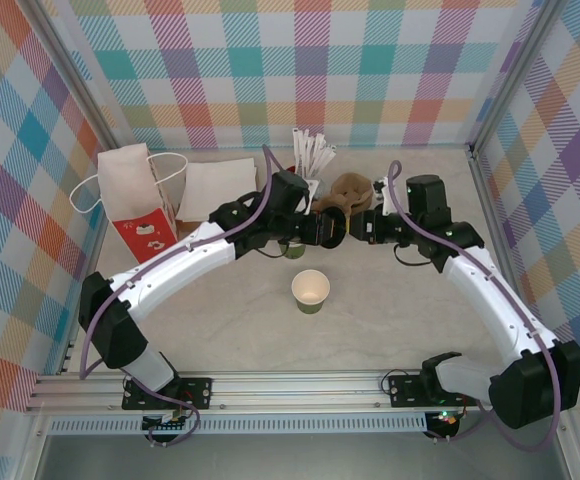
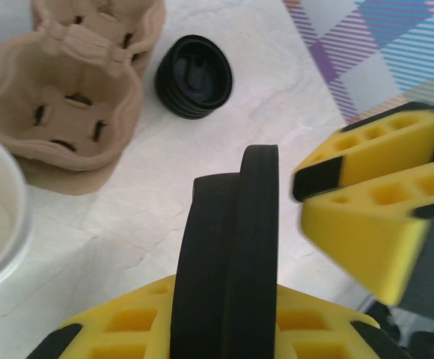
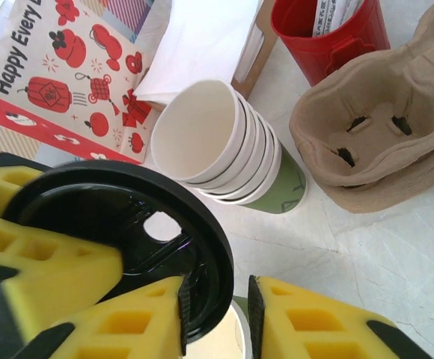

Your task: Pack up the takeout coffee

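— Black, that lid (image 2: 228, 217). Who holds it?
— My left claw (image 2: 224, 299), clenched on it edge-on. My right claw (image 3: 217, 307) straddles the rim; gripping or not, I can't tell.
— Progress?
— Early, I judge: green cup (image 1: 310, 290) stands near of us, unlidded; carrier (image 3: 374, 127) farther off, empty.
— Views?
— Overhead barely gives the lid; right wrist adds nested cups (image 3: 232, 149) standing upright.

Mid-desk (image 1: 220, 330), nearest the arm bases: one dark-green paper cup (image 1: 310, 291). Stands alone. Behind it: a nested stack of green paper cups (image 3: 236, 149). Behind the stack: a red cup of paper-wrapped sticks (image 3: 329, 34), with a brown moulded-pulp cup carrier (image 3: 381, 134) to its right. Just beside the carrier: a stack of black plastic lids (image 2: 194, 76). Back left: a red-and-white paper gift bag (image 1: 135, 205), with a stack of white paper napkins (image 1: 215, 188) on its right.
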Robot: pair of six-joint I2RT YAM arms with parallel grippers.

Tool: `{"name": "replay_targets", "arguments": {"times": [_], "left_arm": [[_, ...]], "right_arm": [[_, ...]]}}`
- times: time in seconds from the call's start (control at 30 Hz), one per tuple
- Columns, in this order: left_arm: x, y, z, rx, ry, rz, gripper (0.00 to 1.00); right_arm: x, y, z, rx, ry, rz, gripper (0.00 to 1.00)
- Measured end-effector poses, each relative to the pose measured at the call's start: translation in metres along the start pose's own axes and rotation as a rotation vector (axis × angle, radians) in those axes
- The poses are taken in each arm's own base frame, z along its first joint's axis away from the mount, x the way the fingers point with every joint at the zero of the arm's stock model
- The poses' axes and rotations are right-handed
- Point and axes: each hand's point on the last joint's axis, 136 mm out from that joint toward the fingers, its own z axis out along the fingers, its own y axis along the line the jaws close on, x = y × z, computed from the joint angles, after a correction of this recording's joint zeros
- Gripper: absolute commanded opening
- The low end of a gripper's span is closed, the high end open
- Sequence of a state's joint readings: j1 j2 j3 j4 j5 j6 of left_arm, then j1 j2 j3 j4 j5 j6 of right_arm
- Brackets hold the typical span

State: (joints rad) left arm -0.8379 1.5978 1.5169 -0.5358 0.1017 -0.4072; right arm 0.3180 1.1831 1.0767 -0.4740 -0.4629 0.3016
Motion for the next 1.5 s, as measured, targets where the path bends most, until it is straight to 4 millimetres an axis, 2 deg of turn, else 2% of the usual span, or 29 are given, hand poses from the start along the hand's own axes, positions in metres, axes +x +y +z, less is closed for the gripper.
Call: {"name": "replay_targets", "arguments": {"times": [0.27, 0.43, 0.6, 0.8, 0.97, 1.03, 1.33, 1.5], "left_arm": [[0.005, 0.019, -0.003, -0.183, -0.028, 0.164, 0.05], [0.008, 0.025, -0.015, -0.273, -0.065, 0.308, 0.02], [0.010, 0.028, -0.024, -0.337, -0.107, 0.454, 0.00], [0.019, 0.015, -0.026, -0.367, -0.149, 0.664, 0.02], [0.027, 0.005, -0.021, -0.399, -0.169, 0.832, 0.00], [0.029, 0.004, -0.020, -0.417, -0.167, 0.881, 0.00], [0.017, -0.010, -0.025, -0.452, -0.239, 0.976, 0.00], [0.016, -0.017, -0.025, -0.451, -0.256, 1.003, 0.00]], "right_arm": [[-0.018, 0.014, -0.020, 0.028, -0.015, 0.106, 0.54], [-0.020, 0.027, -0.028, -0.010, 0.003, 0.273, 0.60], [-0.015, 0.035, -0.027, -0.050, 0.059, 0.448, 0.61], [-0.012, 0.045, -0.021, -0.099, 0.140, 0.625, 0.62], [-0.004, 0.046, -0.013, -0.113, 0.215, 0.760, 0.70], [-0.001, 0.046, -0.011, -0.115, 0.242, 0.797, 0.70], [0.013, 0.037, 0.005, -0.093, 0.336, 0.900, 0.70], [0.014, 0.036, 0.010, -0.094, 0.358, 0.934, 0.65]]}}
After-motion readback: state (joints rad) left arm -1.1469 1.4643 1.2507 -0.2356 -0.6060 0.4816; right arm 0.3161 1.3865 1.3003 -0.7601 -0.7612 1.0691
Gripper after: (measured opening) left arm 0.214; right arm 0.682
